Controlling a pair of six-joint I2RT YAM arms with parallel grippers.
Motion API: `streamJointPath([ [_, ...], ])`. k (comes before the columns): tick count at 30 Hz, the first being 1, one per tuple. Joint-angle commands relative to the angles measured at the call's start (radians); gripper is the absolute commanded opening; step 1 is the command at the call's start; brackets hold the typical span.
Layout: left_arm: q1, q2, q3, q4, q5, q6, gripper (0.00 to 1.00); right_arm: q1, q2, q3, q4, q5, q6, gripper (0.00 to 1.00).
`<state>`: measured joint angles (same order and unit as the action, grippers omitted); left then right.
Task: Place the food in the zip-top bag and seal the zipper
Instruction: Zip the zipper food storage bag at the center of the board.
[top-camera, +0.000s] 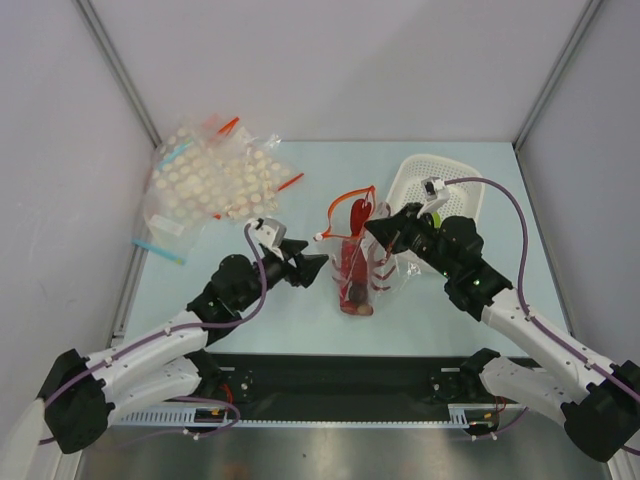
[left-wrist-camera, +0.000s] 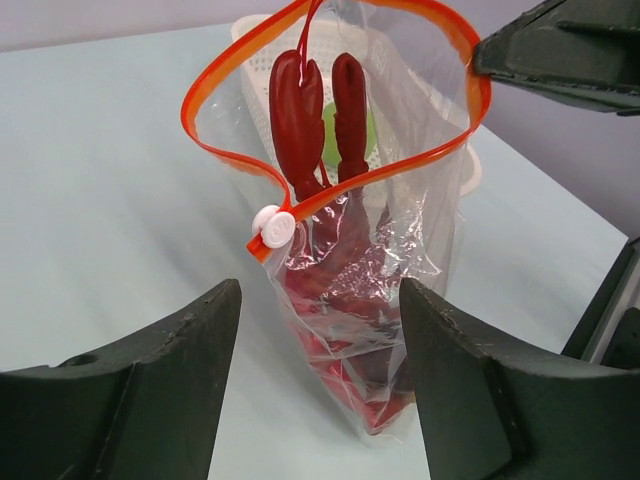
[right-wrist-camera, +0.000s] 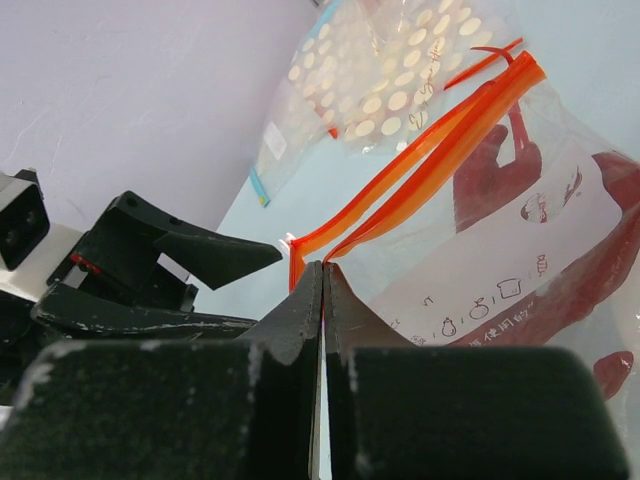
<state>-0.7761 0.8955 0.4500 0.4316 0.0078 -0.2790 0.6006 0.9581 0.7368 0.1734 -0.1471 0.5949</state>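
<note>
Red lobster (left-wrist-camera: 340, 255) in one clear bag (left-wrist-camera: 435, 215), two claws (left-wrist-camera: 298, 100) below zipper (left-wrist-camera: 400, 168)

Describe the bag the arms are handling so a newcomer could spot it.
At the middle of the blue table, beside the white basket, a clear bag stands upright with a red lobster inside. Unlike the dotted bags at far left, it has no dots, with a red strip around its open mouth.
</note>
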Motion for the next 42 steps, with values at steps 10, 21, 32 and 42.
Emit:
streamJointPath([
  [10, 0.044, 0.083, 0.001, 0.125, 0.044, 0.009, 0.68, -0.013, -0.033, 0.007, 0.103, -0.035, 0.022, 0.0],
  [21, 0.075, 0.164, 0.029, 0.179, 0.162, -0.017, 0.62, -0.016, -0.03, 0.004, 0.112, -0.049, 0.031, 0.0],
  [32, 0.101, 0.197, 0.033, 0.22, 0.136, -0.078, 0.0, -0.016, -0.016, 0.001, 0.124, -0.06, 0.036, 0.0],
  [42, 0.086, 0.048, 0.105, 0.011, 0.181, -0.035, 0.0, -0.016, -0.024, 0.021, 0.095, -0.074, -0.032, 0.14],
])
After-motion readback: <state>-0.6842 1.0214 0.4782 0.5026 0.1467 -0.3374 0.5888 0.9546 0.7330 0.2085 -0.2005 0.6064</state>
